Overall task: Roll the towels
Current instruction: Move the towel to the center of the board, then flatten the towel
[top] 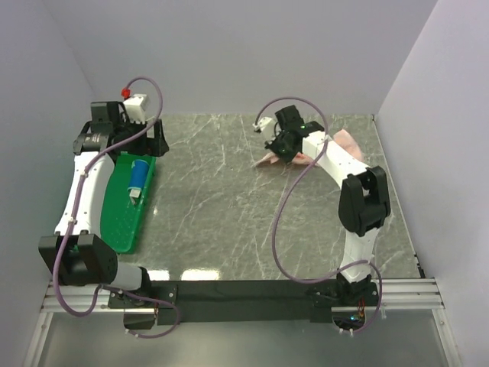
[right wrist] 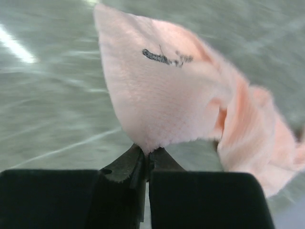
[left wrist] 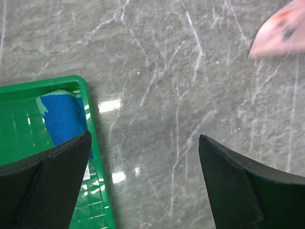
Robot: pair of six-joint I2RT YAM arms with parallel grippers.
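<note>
A pale pink towel (top: 306, 158) lies at the back right of the grey marbled table (top: 221, 222), partly under the right arm. My right gripper (right wrist: 148, 153) is shut on the edge of this pink towel (right wrist: 162, 105), which drapes away crumpled to the right. Its corner also shows in the left wrist view as a pink towel (left wrist: 281, 33) at the upper right. A rolled blue and teal towel (top: 137, 174) rests inside the green tray (top: 122, 222) on the left, seen too as the blue towel (left wrist: 64, 119). My left gripper (left wrist: 145, 143) hangs open above the tray's right rim, holding nothing.
White walls close in the table on three sides. The green tray's rim (left wrist: 97, 171) runs under my left finger (left wrist: 57, 186). The arm bases stand on a black rail (top: 244, 290) at the near edge.
</note>
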